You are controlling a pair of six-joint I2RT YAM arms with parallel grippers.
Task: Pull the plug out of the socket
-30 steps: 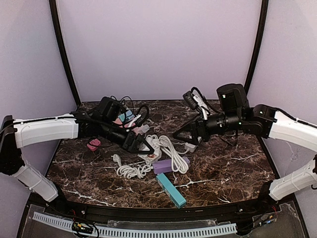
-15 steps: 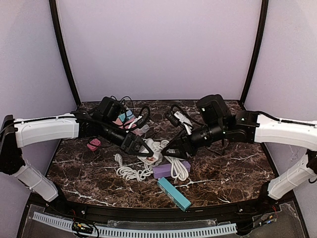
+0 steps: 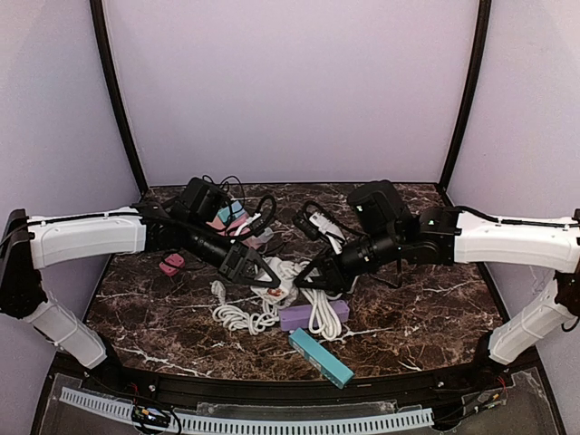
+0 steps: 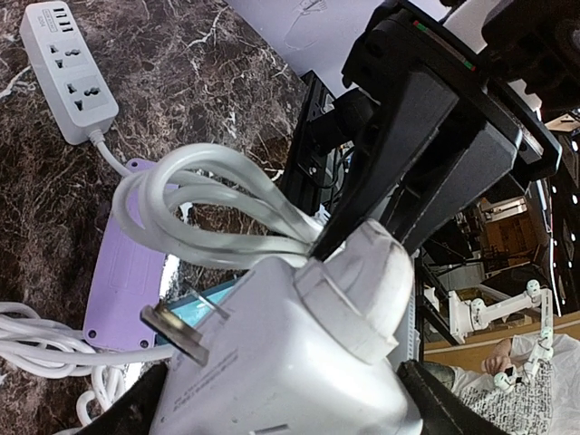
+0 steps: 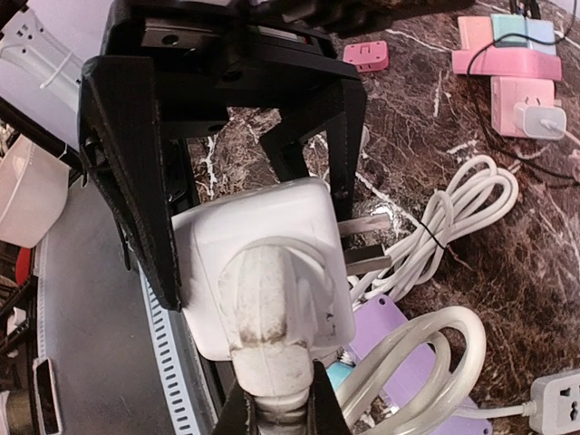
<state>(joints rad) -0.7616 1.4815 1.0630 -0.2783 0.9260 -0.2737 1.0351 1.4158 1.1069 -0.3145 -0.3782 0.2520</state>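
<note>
Nearest the arm bases lies a teal bar (image 3: 319,354). Just beyond it lies the purple power strip (image 3: 314,314), the marker for everything else here. A coil of white cable (image 3: 243,314) is heaped against the strip's left end.

Above and just behind the purple strip, the two arms meet over one white piece. The left gripper (image 5: 258,249) is clamped on the sides of a white adapter block (image 5: 281,217), which serves as the socket. The block's bare prongs (image 5: 362,240) stick out to one side. The round white plug (image 5: 272,308) is fully seated in the block. The right gripper (image 4: 362,245) is clenched on the plug's neck, where the cord leaves it.

A white power strip (image 4: 68,68) lies on the marble near the purple strip. Well behind it sits a cluster of pink sockets (image 3: 227,217).

Three things could go wrong from here:

- **Slipping off the plug:** the right fingers bite low on a rounded, tapering neck, so a straight pull may slide them off onto the cord.
- **Losing the block:** its sides are smooth, and a stiff plug could drag it out of the left grip rather than part from it.
- **Jamming and dragging:** a pull out of line with the pins would likely bind them. The plug's bundled cord, looped over the purple strip, could then shift the strip.
</note>
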